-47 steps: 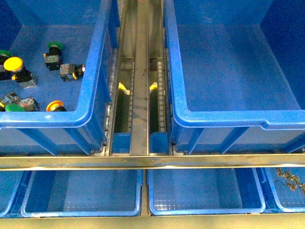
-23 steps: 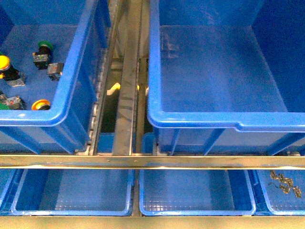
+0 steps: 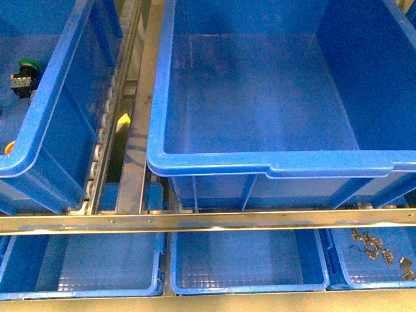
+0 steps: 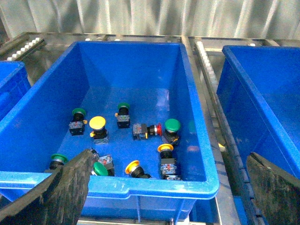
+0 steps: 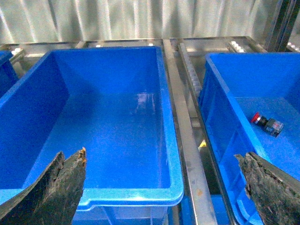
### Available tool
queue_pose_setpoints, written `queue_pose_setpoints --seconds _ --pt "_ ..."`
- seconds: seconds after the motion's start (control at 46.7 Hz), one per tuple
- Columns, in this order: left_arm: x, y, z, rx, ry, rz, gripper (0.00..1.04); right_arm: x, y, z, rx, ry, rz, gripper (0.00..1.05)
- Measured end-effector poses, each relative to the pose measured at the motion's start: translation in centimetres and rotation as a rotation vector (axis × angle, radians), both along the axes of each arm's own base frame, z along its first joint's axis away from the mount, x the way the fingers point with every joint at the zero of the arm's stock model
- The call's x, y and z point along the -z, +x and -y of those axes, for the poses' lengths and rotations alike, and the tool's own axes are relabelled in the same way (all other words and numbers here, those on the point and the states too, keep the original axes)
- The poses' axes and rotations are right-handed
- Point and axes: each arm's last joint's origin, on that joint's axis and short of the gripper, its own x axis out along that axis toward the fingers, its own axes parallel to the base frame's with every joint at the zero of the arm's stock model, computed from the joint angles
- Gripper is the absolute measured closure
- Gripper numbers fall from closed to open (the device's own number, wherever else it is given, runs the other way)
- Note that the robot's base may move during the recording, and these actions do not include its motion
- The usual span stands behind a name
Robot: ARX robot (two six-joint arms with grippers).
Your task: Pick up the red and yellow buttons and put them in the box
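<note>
In the left wrist view a blue bin (image 4: 140, 190) holds several switches. Among them are a yellow-capped button (image 4: 97, 123), a red-capped button (image 4: 158, 129) lying on its side, two orange-yellow caps (image 4: 164, 148) (image 4: 132, 165) and green-capped ones (image 4: 172, 124). My left gripper (image 4: 169, 158) is open and empty above that bin's near rim. The empty box (image 3: 273, 162) fills the front view and also shows in the right wrist view (image 5: 117, 194). My right gripper (image 5: 161, 154) is open and empty over its near rim. Neither gripper shows in the front view.
A further bin in the right wrist view holds one red-capped switch (image 5: 265, 122). A metal roller rail (image 3: 133, 130) runs between the bins. A steel bar (image 3: 208, 221) crosses in front. Shallow trays (image 3: 247, 283) sit below, one with small metal parts (image 3: 380, 250).
The front view has swung right: both bins have slid left in the picture, the switch bin is now mostly out of frame, and the empty box has come to the middle.
</note>
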Motion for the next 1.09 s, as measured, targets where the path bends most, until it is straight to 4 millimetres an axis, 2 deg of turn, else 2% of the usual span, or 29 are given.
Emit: queue_pose_setpoints --seconds 1.091 --pt "0.00 0.00 0.00 -0.001 0.000 0.000 0.08 0.01 0.00 -0.01 -0.003 0.000 0.000 0.06"
